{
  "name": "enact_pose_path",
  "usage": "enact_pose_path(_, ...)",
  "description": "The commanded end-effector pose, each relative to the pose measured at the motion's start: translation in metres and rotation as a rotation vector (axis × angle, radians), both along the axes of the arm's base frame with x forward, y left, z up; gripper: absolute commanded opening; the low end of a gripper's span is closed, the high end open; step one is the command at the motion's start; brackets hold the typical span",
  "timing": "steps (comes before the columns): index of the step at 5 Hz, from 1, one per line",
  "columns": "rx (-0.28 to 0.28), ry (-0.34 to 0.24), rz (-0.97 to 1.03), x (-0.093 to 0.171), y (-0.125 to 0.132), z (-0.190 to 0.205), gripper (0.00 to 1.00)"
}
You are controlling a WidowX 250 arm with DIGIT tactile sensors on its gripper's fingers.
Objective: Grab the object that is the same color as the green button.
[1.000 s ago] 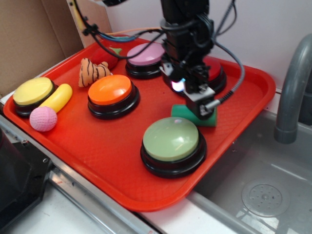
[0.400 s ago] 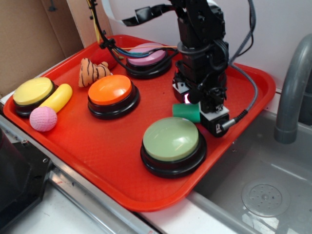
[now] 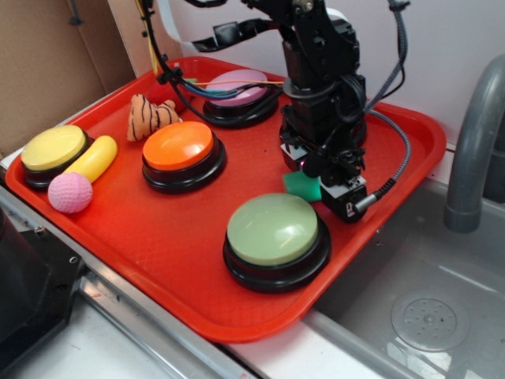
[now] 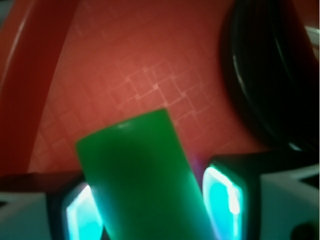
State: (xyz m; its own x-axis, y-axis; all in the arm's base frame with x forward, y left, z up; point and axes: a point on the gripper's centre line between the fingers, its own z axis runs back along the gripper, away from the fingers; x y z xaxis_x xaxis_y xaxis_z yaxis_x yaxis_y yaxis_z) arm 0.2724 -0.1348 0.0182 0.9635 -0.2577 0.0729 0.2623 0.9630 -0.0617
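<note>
Gripper (image 3: 316, 183) clamping the green cylinder (image 4: 145, 180) above the red tray (image 3: 158, 253).
The cylinder is sitting between both glowing finger pads (image 4: 222, 197), just behind the pale green button (image 3: 273, 230).

Gripper (image 3: 316, 183) is clamped onto the green cylinder (image 3: 302, 186), just behind the green button (image 3: 273, 230).
</note>
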Motion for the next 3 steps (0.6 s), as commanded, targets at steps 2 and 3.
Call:
enact_pose_path(2, 0.012, 0.019, -0.028, 0.006, 0.006, 0.06, 0.0)
enact_pose_path(3, 0.004, 0.053, 0.012, -0.003, 0.024, 0.094, 0.0)
